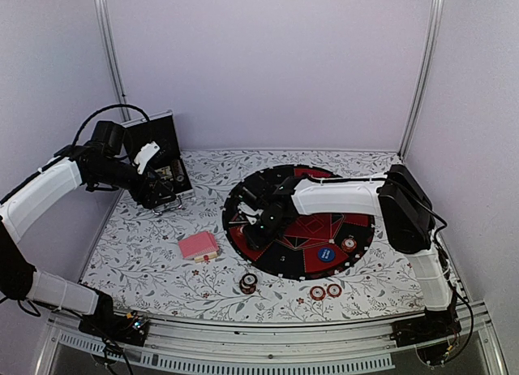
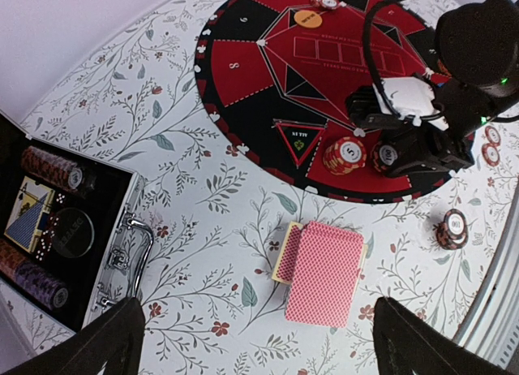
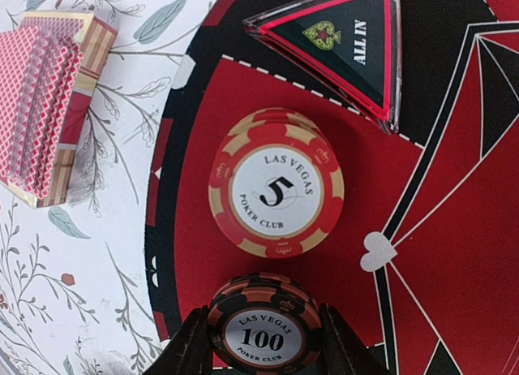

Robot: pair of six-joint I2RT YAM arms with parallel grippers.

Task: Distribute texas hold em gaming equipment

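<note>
I see the desk (image 1: 146,261) covered in a white cloth printed with leafy floral vines. A round black-and-red felt poker mat (image 1: 284,265) lies flat on it. Left of the mat, clear of its rim, sits a stack of pink-backed playing cards (image 1: 198,246). Farther left and behind, an open black silver-edged case (image 1: 166,176) rests. Just in front of the mat stand a short stack of brown poker chips (image 1: 248,282) and two red-and-white poker chips (image 1: 317,293) side by side.
</note>
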